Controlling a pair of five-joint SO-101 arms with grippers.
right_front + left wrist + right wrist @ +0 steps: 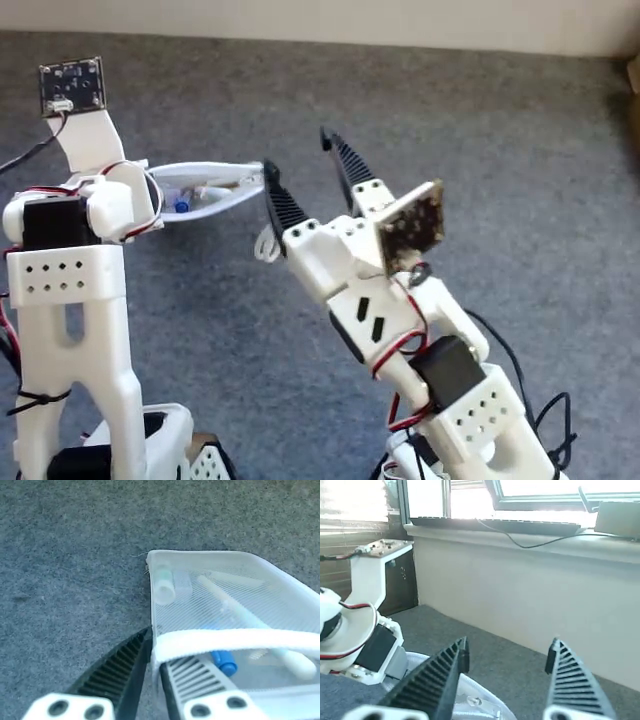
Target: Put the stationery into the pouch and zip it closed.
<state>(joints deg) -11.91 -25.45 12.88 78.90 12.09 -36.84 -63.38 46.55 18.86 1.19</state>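
My left pincer (153,652) was closed on the white zipper edge (225,640) of the mesh pouch (240,595). The pouch was held above the grey carpet (65,570) with a white pen (235,607) and a blue-capped item (224,661) inside. My right pincer (297,152) stood wide apart near the pouch's other end, holding nothing.

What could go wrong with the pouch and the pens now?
The left gripper pinches only the rim of the pouch, so it could slip out if pulled. The right gripper hangs open by the pouch's other end; it might push the pouch instead of grabbing it, spilling the pens.
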